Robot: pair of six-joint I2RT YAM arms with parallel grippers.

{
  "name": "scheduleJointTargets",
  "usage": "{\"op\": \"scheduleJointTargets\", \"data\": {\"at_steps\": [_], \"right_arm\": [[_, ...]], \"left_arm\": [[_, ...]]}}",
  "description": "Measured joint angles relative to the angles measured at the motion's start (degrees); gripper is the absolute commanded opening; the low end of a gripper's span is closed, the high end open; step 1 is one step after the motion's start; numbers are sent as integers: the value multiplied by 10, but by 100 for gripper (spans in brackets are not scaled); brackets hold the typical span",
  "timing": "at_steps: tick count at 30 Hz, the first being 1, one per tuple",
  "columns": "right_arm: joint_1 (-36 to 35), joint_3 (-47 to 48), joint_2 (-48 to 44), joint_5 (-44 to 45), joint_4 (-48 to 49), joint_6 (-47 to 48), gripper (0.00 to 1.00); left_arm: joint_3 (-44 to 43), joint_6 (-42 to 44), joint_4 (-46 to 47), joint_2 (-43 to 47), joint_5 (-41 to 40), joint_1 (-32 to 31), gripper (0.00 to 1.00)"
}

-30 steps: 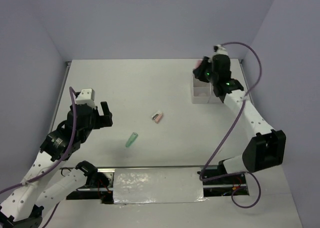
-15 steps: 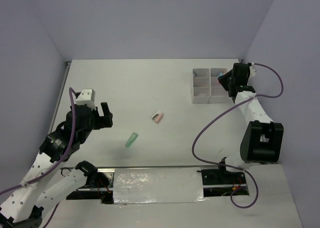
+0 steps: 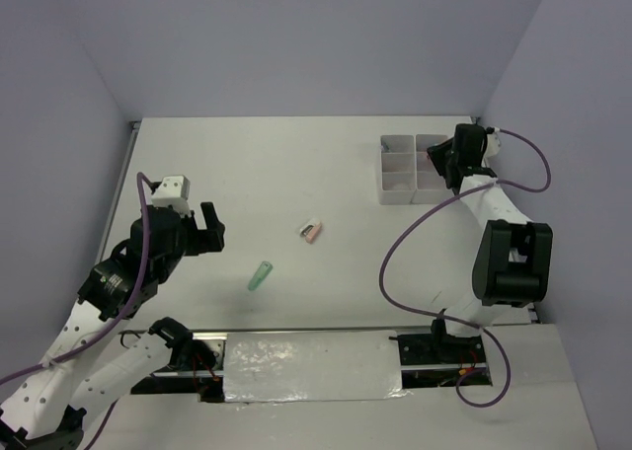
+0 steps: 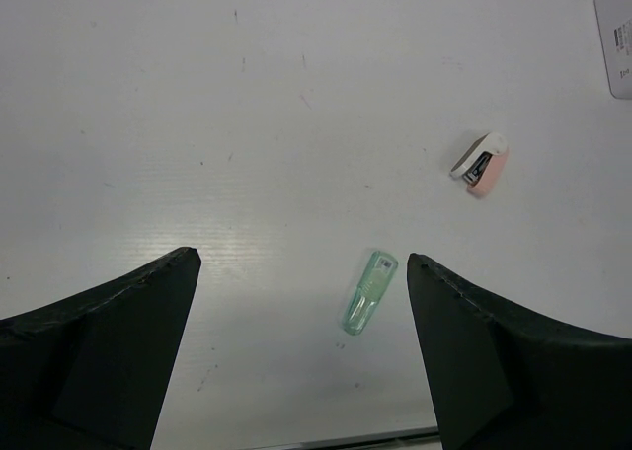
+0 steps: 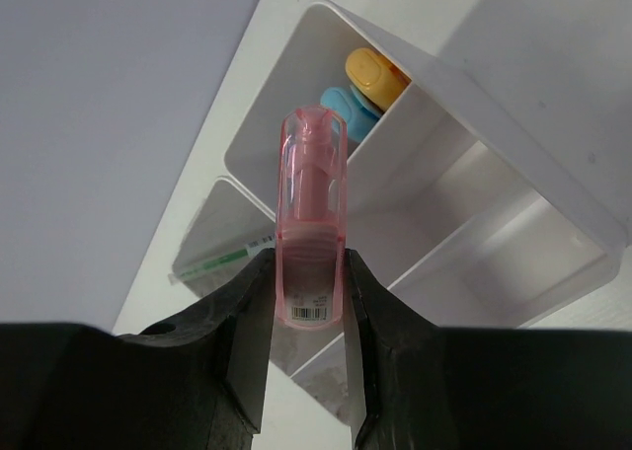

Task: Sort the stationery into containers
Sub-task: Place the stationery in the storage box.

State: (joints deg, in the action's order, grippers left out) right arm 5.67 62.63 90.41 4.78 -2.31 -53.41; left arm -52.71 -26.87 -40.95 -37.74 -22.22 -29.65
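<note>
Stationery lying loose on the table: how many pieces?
2: a green stick, and a pink-and-white piece just beyond it to the right. More may be hidden.

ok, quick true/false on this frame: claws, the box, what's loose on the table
1. The right claw is shut on a pink stick. True.
2. The left claw holds the green stick. False: that claw is open and empty, and the green stick lies on the table below it.
3. An orange piece and a blue piece sit in the same compartment of the box. True.
4. Only one loose piece lies on the table. False: there are two, the green stick and a pink-and-white piece, lying apart from each other.
</note>
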Motion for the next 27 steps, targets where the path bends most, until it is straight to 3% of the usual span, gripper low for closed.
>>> {"op": "scheduleJointTargets", "data": {"at_steps": [10, 18, 27], "right_arm": [[0, -3, 30, -9, 28, 4, 43], [0, -3, 36, -13, 32, 6, 48], [0, -3, 36, -16, 32, 10, 47]], "left_arm": [[0, 0, 3, -1, 3, 0, 99], [0, 1, 6, -1, 5, 0, 99], [0, 2, 7, -3, 5, 0, 99]]}}
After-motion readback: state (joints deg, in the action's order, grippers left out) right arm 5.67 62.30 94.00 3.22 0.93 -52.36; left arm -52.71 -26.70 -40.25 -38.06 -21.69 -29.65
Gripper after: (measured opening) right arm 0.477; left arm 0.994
